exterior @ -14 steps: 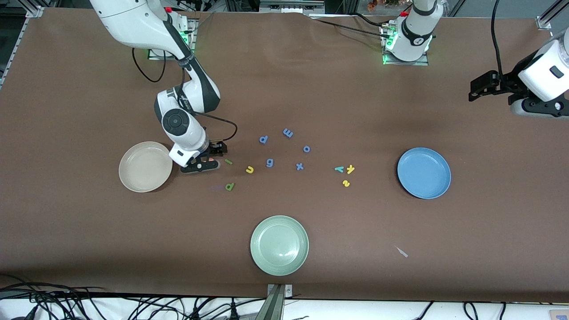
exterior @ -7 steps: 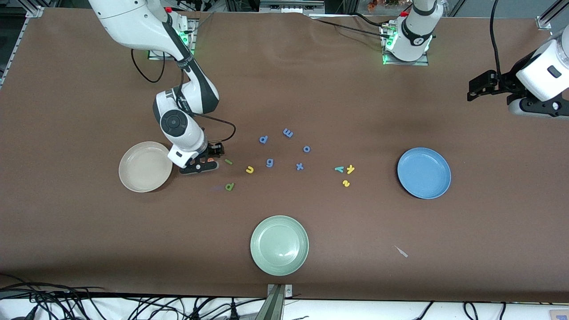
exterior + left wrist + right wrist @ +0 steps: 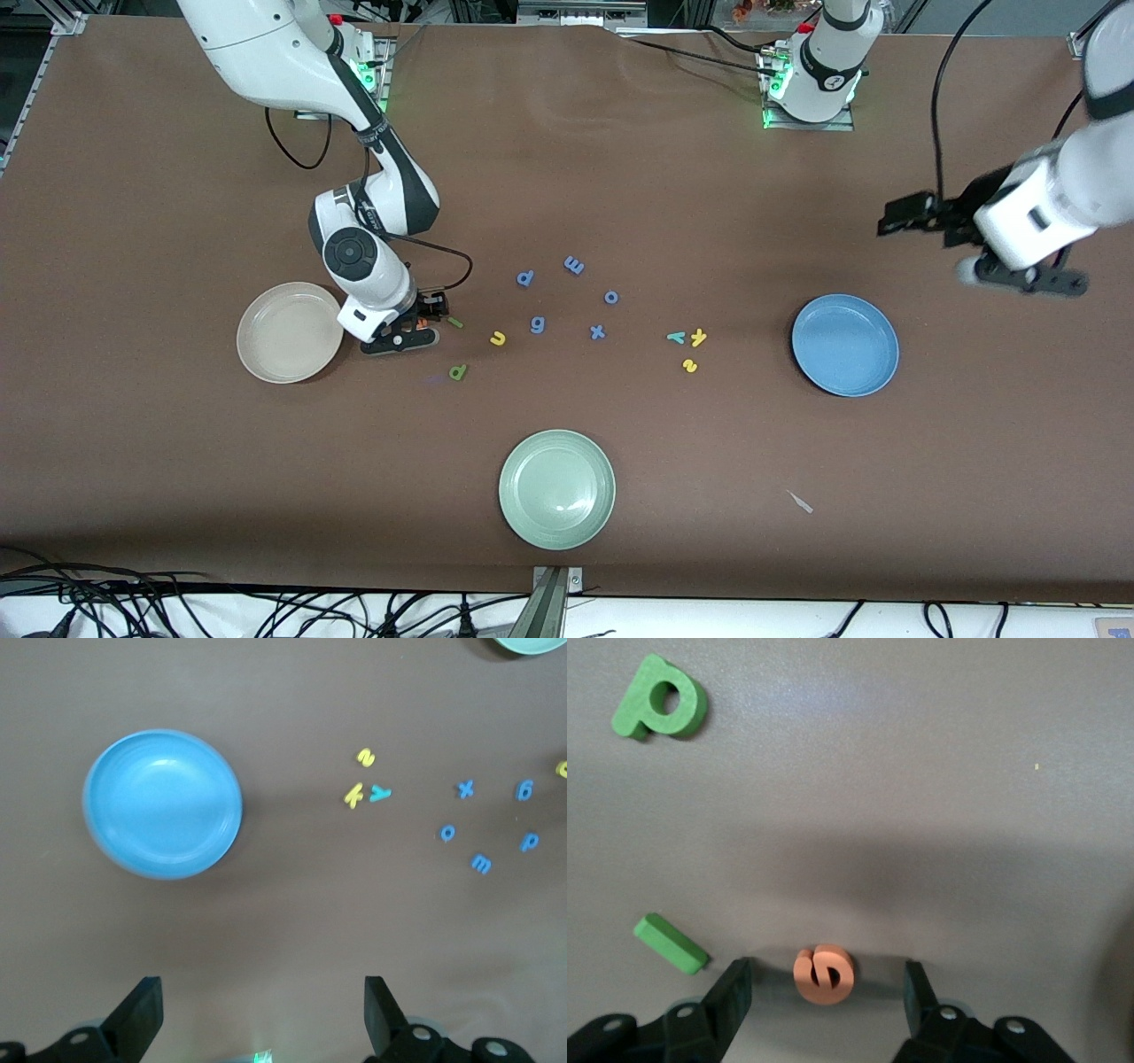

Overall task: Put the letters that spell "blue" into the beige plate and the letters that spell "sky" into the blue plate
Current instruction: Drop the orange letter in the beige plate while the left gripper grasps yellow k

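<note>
Right gripper (image 3: 824, 992) stood low at the worktop (image 3: 620, 177) just beside the beige plate (image 3: 290, 332), its fingers (image 3: 731, 997) spread either side of the orange e (image 3: 824, 974) with a gap on each side, so nothing was grasped yet. The green l (image 3: 671, 943) lay just beside one finger (close enough to crowd it), and the dark green p (image 3: 660, 700) lay a little nearer the front camera. The yellow u (image 3: 498, 338) sat next along, toward the left arm's end.

Five blue letters (image 3: 574, 264) were scattered at mid-worktop between the two groups, with a pale green plate (image 3: 556, 489) nearest the front camera and a small pale scrap (image 3: 802, 502) lying well apart from it. The yellow k (image 3: 699, 337), teal y (image 3: 676, 337) and yellow s (image 3: 689, 365) sat clustered near the blue plate (image 3: 845, 345), none of them in it; both task plates were bare.

Left gripper (image 3: 261, 1014) hung over bare worktop beside the blue plate, its fingers wide apart and holding nothing.

Compared with a second before, the left arm had swung in from the worktop's edge toward the blue plate, while the right gripper had shifted only slightly and its fingers had drawn closer around the e. No letter had moved.
</note>
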Available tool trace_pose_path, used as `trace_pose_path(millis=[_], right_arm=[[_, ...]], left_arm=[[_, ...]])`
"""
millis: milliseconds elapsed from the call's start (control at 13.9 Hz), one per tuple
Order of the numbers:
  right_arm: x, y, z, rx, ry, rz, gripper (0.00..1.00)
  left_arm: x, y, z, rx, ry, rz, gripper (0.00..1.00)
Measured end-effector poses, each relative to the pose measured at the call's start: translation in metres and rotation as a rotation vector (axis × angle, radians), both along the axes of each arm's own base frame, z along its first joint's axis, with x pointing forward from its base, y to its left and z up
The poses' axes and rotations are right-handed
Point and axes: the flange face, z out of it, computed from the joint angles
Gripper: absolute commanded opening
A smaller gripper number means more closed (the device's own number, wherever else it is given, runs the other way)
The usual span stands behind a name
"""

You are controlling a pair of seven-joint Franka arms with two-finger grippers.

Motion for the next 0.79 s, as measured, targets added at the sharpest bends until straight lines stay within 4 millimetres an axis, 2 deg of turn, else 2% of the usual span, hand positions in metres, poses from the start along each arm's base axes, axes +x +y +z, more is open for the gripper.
trace_pose_path(millis=[144, 287, 502, 646, 789], right_arm=[[0.001, 0.001, 0.0, 0.001, -0.001, 0.001, 0.53], [0.002, 0.001, 0.002, 0.002, -0.003, 0.001, 0.47], [0.003, 0.002, 0.004, 0.003, -0.006, 0.002, 0.35], [0.003, 0.001, 0.005, 0.003, -0.007, 0.002, 0.26], [0.003, 0.001, 0.005, 0.004, -0.008, 0.003, 0.2]], left_arm=[[0.005, -0.033, -0.046, -0.001, -0.039, -0.025, 1.0], [-0.005, -0.057, -0.077, 0.003, -0.065, -0.048, 1.0], [-0.022, -0.073, -0.109, 0.026, -0.037, -0.079, 1.0], [-0.029, -0.083, -0.127, 0.103, -0.023, -0.139, 1.0], [-0.033, -0.099, -0.155, 0.15, 0.01, -0.189, 1.0]])
